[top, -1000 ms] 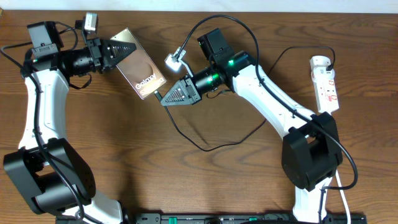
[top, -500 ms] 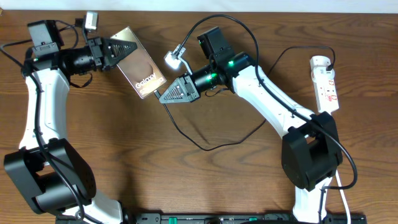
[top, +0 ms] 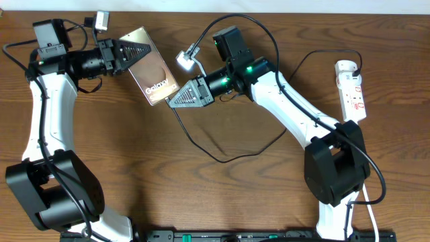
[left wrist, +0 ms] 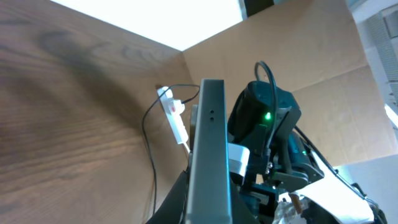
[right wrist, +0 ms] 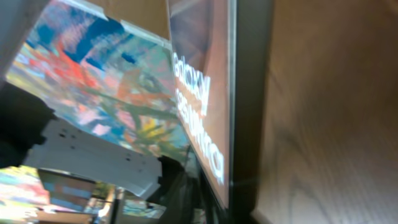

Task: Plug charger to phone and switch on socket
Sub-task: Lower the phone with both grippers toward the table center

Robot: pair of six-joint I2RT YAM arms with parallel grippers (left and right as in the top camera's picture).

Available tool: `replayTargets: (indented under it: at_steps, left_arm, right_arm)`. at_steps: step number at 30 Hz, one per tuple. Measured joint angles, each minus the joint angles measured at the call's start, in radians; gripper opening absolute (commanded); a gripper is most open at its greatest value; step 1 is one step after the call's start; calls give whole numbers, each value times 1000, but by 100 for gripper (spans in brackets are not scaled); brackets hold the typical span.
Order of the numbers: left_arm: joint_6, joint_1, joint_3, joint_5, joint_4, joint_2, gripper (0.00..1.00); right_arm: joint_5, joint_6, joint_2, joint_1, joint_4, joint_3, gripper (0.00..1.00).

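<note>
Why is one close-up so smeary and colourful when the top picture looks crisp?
Overhead: even light, sharp, only a pale sheen on the phone. Right wrist: the phone sits too close, so it blurs, and colourful surroundings show beside it. Left wrist: top blown-out white.

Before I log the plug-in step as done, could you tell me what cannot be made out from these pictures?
- Connector tip of the charger: in the overhead view the right gripper covers it at the phone's edge; the right wrist view is blurred.
- Right gripper's jaws: neither view shows whether they are open.
- Switches on the socket: too small in the overhead view.
</note>
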Motion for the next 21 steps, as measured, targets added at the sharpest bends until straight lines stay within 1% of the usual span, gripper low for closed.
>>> replayTargets:
  at_steps: [2,4,5,6,7,11,15,18,21]
  left_arm:
    - [0,-5,-1,0,-12,0,7]
    - [0,-23,-1,1,-20,0,7]
    - [0,-32,-1,0,-24,0,7]
    - [0,-40,-1,-3,-29,0,7]
    - [0,-45,-1,-6,-34,0,7]
    - [5,-48,-2,-50,-86,0,7]
    - [48,-56,-2,-109,-183,6,7]
    - [87,-96,-2,-240,-283,16,7]
    - [113,-180,-3,-408,-340,37,7]
  right_arm:
    - [22,3,0,-4,-18,4,55]
    - [40,-15,-1,-13,-53,8,63]
    - [49,-18,-1,-19,-72,10,71]
    - [56,-27,-2,-25,-92,10,76]
    - [60,-41,-2,-34,-109,10,78]
    - [74,-68,-2,-77,-146,11,84]
    - [79,-84,-2,-145,-148,11,87]
    - [87,-93,-4,-212,-157,11,89]
    - [127,-101,-7,-277,-201,11,89]
